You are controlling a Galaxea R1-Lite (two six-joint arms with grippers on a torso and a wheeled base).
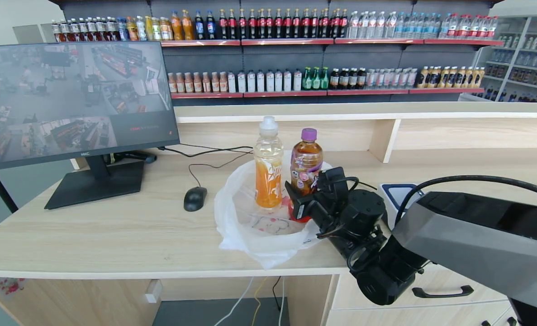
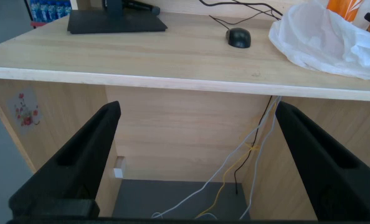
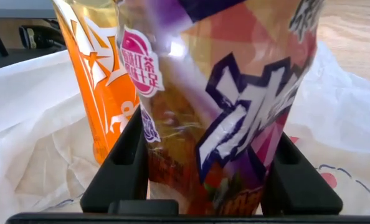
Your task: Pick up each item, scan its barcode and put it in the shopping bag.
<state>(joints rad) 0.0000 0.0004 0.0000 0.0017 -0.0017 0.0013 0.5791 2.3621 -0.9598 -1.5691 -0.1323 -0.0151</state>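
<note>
Holding the purple-capped bottle [image 1: 306, 165] by its lower body, our right gripper [image 1: 298, 204] has its fingers [image 3: 119, 165] closed on either side of the label, and the bottle stands upright. It sits within the open mouth of the white shopping bag [image 1: 236, 217], just beside the orange bottle [image 1: 268, 176], which stands upright in the bag. We judge this to be the placing step for the second item. Whether the held bottle's base rests on the bag's floor we cannot tell, as the gripper hides it.

Our left gripper [image 2: 197, 162] hangs low in front of the counter [image 1: 114, 235], below its edge, fingers wide apart and holding nothing.

Next, we judge, the move calls for setting the bottle down fully, then parting the right fingers and drawing back level. That should be done without nudging the orange bottle or snagging the thin plastic, since either bottle could tip.
</note>
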